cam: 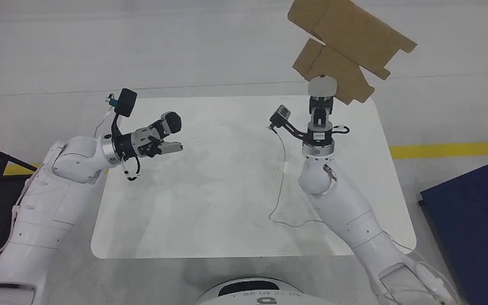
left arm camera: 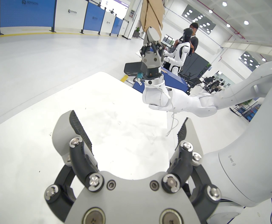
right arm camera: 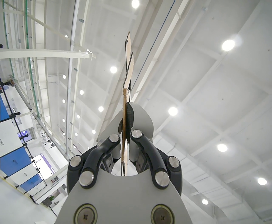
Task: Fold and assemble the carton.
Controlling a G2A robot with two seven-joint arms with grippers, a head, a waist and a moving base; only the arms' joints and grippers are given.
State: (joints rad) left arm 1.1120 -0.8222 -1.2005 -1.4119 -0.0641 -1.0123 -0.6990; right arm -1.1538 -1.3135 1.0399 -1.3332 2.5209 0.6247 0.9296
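Observation:
A flat, unfolded brown carton (cam: 343, 46) is held upright in the air above the table's far right edge. My right gripper (cam: 321, 85) points upward and is shut on the carton's lower edge. In the right wrist view the carton (right arm camera: 126, 84) shows edge-on, pinched between the fingers of the right gripper (right arm camera: 125, 106). The left wrist view shows the right gripper (left arm camera: 152, 34) farther off with the carton (left arm camera: 152, 14) rising from it. My left gripper (cam: 174, 145) hovers over the left part of the table, open and holding nothing; the left gripper (left arm camera: 129, 125) faces the right arm.
The white table (cam: 229, 198) is bare under both arms. A thin white cable (cam: 280, 191) hangs from the right arm down onto the table. A dark blue object (cam: 457, 221) stands on the floor to the right, beside a yellow floor line (cam: 435, 150).

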